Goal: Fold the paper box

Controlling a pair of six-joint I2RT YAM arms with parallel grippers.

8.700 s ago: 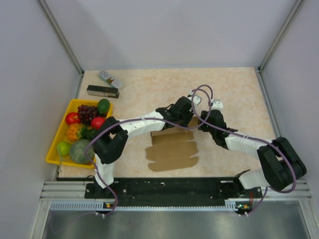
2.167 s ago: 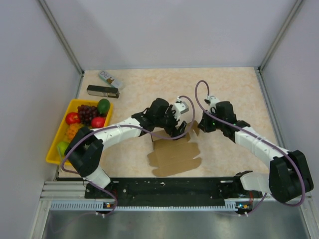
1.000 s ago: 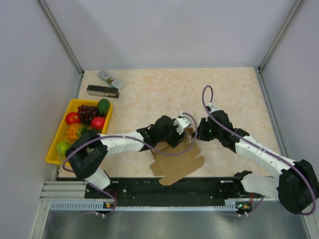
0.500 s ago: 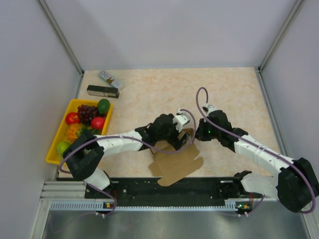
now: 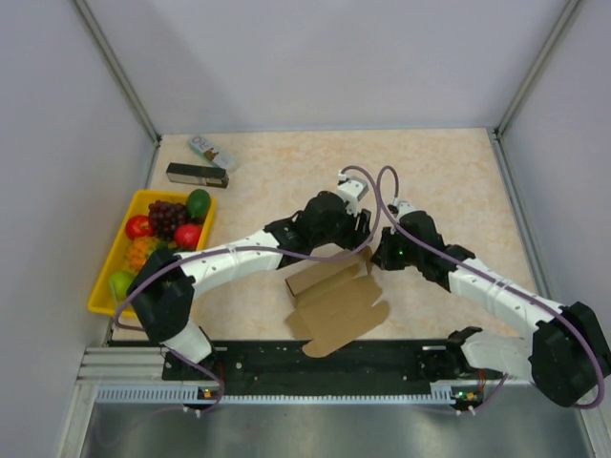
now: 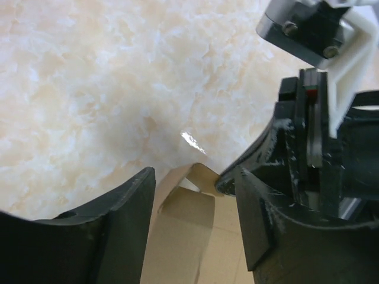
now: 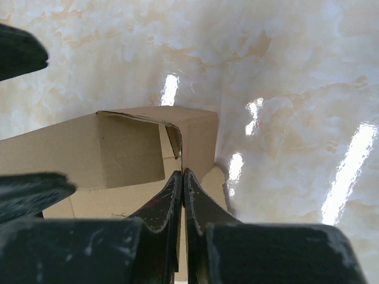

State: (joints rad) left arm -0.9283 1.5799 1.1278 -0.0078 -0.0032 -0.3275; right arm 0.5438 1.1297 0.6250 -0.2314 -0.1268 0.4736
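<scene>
Grey panels wall in the beige marbled surface (image 5: 449,181). The paper box (image 5: 336,303) lies near its front edge, roughly midway between the two arm bases. It is plain brown cardboard, half made. The far part stands up as a low open sleeve, and the near part lies flat as scalloped flaps pointing towards the bases.

My left arm stretches from its base diagonally across the surface, wrist bent over the far edge of the sleeve. The left tool (image 6: 192,177) is spread, its fingers (image 6: 95,236) either side of a cardboard corner. I cannot tell whether either one touches it. My right arm comes in low from the other side. The right tool (image 7: 182,176) is pressed together, and the thin edge of an upright flap runs straight into the seam between its tips, so it is pinching the box at its far right corner.

From overhead that corner shows between the two tools. The right wrist camera shows the sleeve's open end and the hollow inside. The left wrist camera shows the right tool's black body close beside its own right finger. Only overhead do I see the yellow tray (image 5: 99,301) of fruit at the left edge, well apart from the cardboard.
</scene>
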